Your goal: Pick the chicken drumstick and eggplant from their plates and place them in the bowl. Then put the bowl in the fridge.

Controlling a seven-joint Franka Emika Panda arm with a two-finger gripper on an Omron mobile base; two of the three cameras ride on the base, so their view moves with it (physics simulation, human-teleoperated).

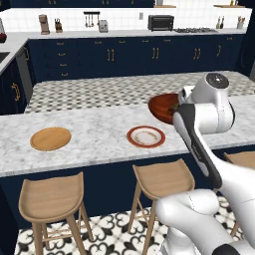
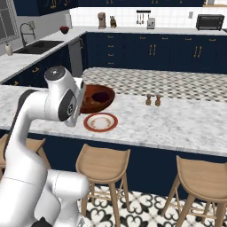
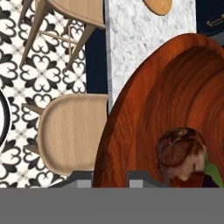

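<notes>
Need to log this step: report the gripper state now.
Gripper: closed on the rim of the bowl, drumstick inside it.

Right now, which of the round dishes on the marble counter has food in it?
The deep reddish-brown bowl, holding the chicken drumstick; both flat plates lie empty.

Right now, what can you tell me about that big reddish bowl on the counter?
The bowl is round, deep and reddish-brown, wood-like in grain, with a darker inside. It looks tilted and raised above the marble counter, beside the red-rimmed plate. Inside lie the brown drumstick and something dark. The tool is shut on its rim.
</notes>
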